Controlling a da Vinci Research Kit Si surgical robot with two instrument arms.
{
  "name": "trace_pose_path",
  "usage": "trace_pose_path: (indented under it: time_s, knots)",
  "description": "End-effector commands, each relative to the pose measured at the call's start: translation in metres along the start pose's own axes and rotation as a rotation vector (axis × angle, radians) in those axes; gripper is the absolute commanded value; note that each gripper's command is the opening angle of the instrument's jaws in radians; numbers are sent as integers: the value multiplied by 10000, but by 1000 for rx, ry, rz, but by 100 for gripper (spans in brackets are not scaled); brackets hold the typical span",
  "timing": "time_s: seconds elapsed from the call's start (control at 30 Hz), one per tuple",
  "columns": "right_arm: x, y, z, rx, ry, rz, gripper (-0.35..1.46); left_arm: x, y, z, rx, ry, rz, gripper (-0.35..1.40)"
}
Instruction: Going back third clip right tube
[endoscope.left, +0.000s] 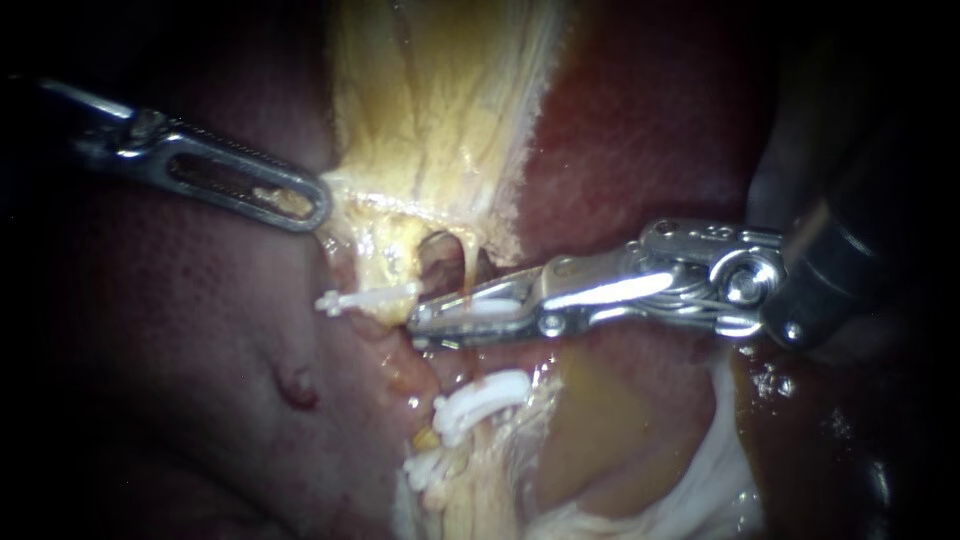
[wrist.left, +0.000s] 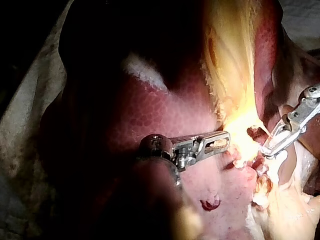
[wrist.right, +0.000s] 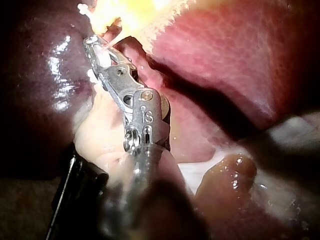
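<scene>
tube (endoscope.left: 468, 262): thin yellow strand, drops from the yellow tissue (endoscope.left: 440, 110) to the tips of the right jaws; can't tell which tube it is
upper clip (endoscope.left: 365, 298): white, just left of those tips, not touching them
lower clips (endoscope.left: 480, 395): white, stacked below the jaws on pale tissue
right instrument (endoscope.left: 430, 327): jaws slightly apart, narrow gap, holding a loaded white clip inside
left instrument (endoscope.left: 312, 205): jaws closed on the yellow tissue's edge, up-left of the upper clip
liver (endoscope.left: 180, 380): dark red, on both sides
</scene>
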Motion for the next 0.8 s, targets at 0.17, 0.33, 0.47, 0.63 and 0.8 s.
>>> trace_pose_path:
  time_s: [0.17, 0.33, 0.47, 0.63, 0.8]
  knots:
    - [0, 0, 0, 0, 0, 6, -35, 0, 0, 0, 0, 0, 0, -35]
    - [-1, 0, 0, 1, -1, 11, -35, 0, 0, 0, 0, 0, 0, -35]
    - [-2, -1, 1, 11, -7, -6, -21, 0, 0, 0, 0, 0, 0, -35]
    - [-1, 0, 3, -73, 34, -67, 38, 0, 0, 0, 0, 0, 0, -35]
    - [-2, 3, 5, -164, 66, -153, 47, 0, 0, 0, 0, 0, 0, -35]
